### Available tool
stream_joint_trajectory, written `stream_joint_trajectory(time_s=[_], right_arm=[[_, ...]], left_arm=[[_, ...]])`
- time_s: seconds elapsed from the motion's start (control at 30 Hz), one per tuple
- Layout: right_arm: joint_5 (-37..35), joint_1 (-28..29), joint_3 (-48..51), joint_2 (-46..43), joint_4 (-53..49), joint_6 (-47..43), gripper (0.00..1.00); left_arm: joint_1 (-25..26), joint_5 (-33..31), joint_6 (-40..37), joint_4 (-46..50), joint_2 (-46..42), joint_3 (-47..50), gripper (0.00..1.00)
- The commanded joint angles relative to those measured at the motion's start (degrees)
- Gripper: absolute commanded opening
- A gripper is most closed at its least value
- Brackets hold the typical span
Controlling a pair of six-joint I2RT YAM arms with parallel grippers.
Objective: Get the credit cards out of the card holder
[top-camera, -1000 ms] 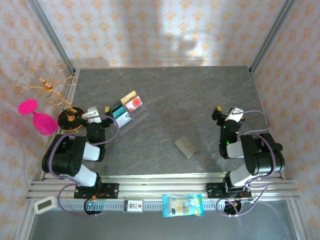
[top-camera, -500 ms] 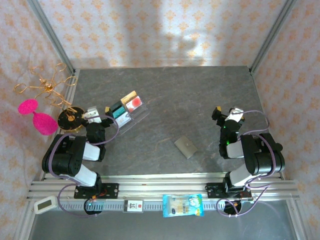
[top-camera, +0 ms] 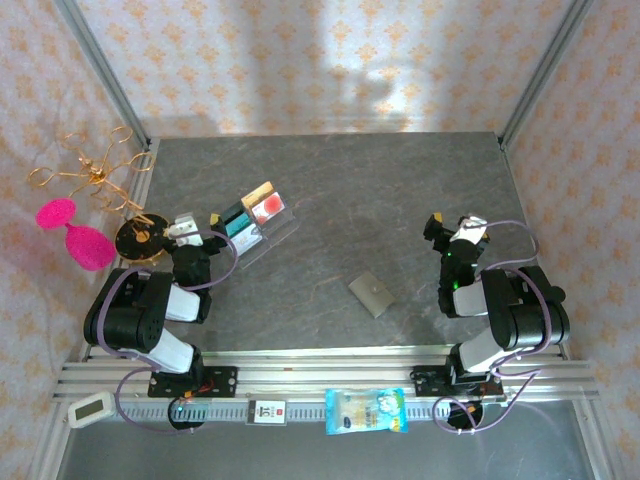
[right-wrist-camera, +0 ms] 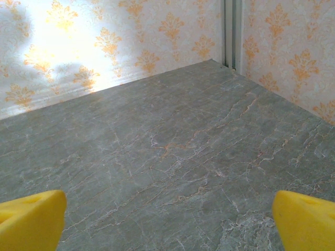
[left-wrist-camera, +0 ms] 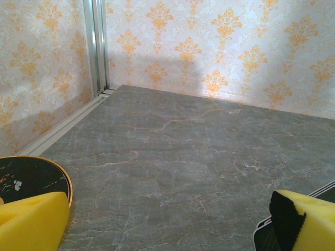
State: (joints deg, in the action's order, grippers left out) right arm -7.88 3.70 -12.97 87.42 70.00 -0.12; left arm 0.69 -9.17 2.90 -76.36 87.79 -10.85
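The card holder (top-camera: 372, 295) lies shut on the grey marble table (top-camera: 400, 190), a small grey-tan wallet near the front middle; its inside is hidden. Several credit cards, among them a red-and-white one (top-camera: 266, 208) and a teal one (top-camera: 238, 222), stand in a clear acrylic tray (top-camera: 280, 230) at the left. My left gripper (top-camera: 192, 238) (left-wrist-camera: 170, 222) rests folded just left of that tray, its yellow fingers (left-wrist-camera: 31, 222) wide open over bare table. My right gripper (top-camera: 442, 232) (right-wrist-camera: 170, 222) sits right of the holder, open, with nothing between its fingers (right-wrist-camera: 306, 225).
A black gold-rimmed disc (top-camera: 137, 238) (left-wrist-camera: 29, 178) lies beside the left gripper. A gold wire stand (top-camera: 90, 172) and a pink object (top-camera: 78, 235) are at the far left. On the front rail lie a snack packet (top-camera: 366, 411) and a white timer (top-camera: 90, 409).
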Motion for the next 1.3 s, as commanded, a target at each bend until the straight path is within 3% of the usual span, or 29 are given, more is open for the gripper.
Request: stream_joint_trajectory(time_s=[0.0,0.1,0.33,0.6,0.67,0.77,0.8,0.83,0.9,1.0,1.13,1.27], right_arm=[[0.23,-0.19,0.31,-0.22,1.95,-0.8,1.0],[0.25,-0.19,0.5,-0.58,2.02,-1.02,1.0],[-0.68,-0.17,-7.39,-6.39,-17.11,0.13,1.0],[-12.44,5.0,-13.15,-10.85,-27.71,3.89,1.0],[-16.33,5.7,-15.78,-10.3,-30.8,9.45,1.0],[-16.08,5.52,-21.2,-8.15,-39.97,26.33,1.0],[-15.98,5.44,-24.04,-7.08,-47.63,34.46,1.0],[-12.02,4.99,-25.68,-5.68,-50.65,37.84,1.0],[-2.07,5.71,-24.48,-3.44,-43.61,33.13,0.93],[9.47,8.44,-23.79,-1.5,-36.56,29.33,0.88],[21.26,13.55,-31.3,4.72,-41.72,26.2,0.89],[29.99,19.44,-35.91,11.58,-40.36,23.22,0.77]], left_arm=[[-0.42,1.13,-0.71,-0.42,0.19,-0.88,0.99],[0.11,0.91,-1.15,0.39,-3.64,0.39,0.99],[3.97,-6.18,-1.91,11.54,-15.12,-0.28,0.99],[6.56,-13.69,2.41,25.81,-30.59,-2.22,0.99],[6.61,-15.44,5.3,27.72,-34.06,-2.55,0.99],[6.61,-17.85,12.66,29.14,-38.97,-1.56,0.99],[6.58,-17.74,15.44,28.35,-40.77,-0.41,0.99],[6.56,-17.59,18.6,27.21,-42.53,0.76,0.99],[6.5,-15.61,23.45,26.56,-46.09,2.46,0.99],[5.86,-14.94,32.34,34.07,-50.77,0.98,0.99],[5.29,-7.12,31.03,38.94,-51.36,-2.41,0.99],[5.29,1.24,30.99,35.51,-50.21,-1.93,0.99]])
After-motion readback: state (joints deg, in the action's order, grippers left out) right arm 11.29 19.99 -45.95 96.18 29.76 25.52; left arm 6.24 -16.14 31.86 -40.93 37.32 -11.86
